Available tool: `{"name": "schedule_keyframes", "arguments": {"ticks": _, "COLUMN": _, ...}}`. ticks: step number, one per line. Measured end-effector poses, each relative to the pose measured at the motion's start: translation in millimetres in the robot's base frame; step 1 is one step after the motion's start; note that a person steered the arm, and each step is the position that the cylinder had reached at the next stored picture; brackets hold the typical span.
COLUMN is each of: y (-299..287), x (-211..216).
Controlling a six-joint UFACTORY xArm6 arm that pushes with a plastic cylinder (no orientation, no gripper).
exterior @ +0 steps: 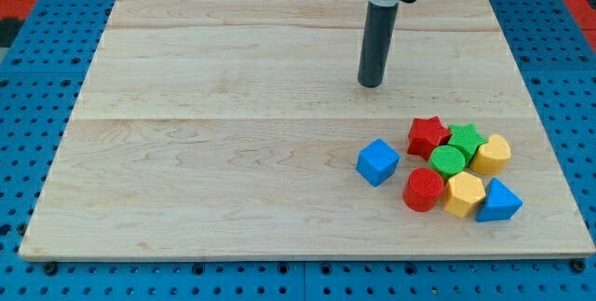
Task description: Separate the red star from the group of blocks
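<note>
Blue triangular block fronts ribbed cluster; red star behind; my tip apart; pincer unseen.

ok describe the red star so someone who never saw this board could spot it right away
Look at the wooden board and find the cluster of blocks near its lower right. The red star sits at the cluster's upper-left edge, beside the green star and below my tip, which is apart from it. The only other red block is the red cylinder, round and lower down.
</note>
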State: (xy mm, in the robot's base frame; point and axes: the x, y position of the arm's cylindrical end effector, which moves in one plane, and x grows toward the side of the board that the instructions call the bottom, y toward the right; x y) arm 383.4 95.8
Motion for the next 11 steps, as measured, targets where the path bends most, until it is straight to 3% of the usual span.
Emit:
{"name": "schedule_keyframes", "arguments": {"ticks": 1, "y": -0.2, "x": -2.6}}
{"name": "schedule_keyframes", "arguments": {"ticks": 2, "y": 35.3, "x": -33.0}}
{"name": "schedule_keyframes", "arguments": {"ticks": 3, "y": 104.1, "x": 4.4}}
{"name": "schedule_keyframes", "arguments": {"ticks": 4, "y": 172.8, "x": 97.8}}
{"name": "schedule_keyframes", "arguments": {"ticks": 5, "y": 134.6, "x": 156.6}}
{"name": "schedule_keyframes", "arguments": {"ticks": 8, "y": -73.5, "x": 37.1}}
{"name": "schedule_keyframes", "arguments": {"ticks": 9, "y": -186.6, "x": -6.5}}
{"name": "schedule_keyframes", "arguments": {"ticks": 10, "y": -204.4, "x": -24.4}}
{"name": "schedule_keyframes", "arguments": {"ticks": 11, "y": -234.7, "x": 0.1}}
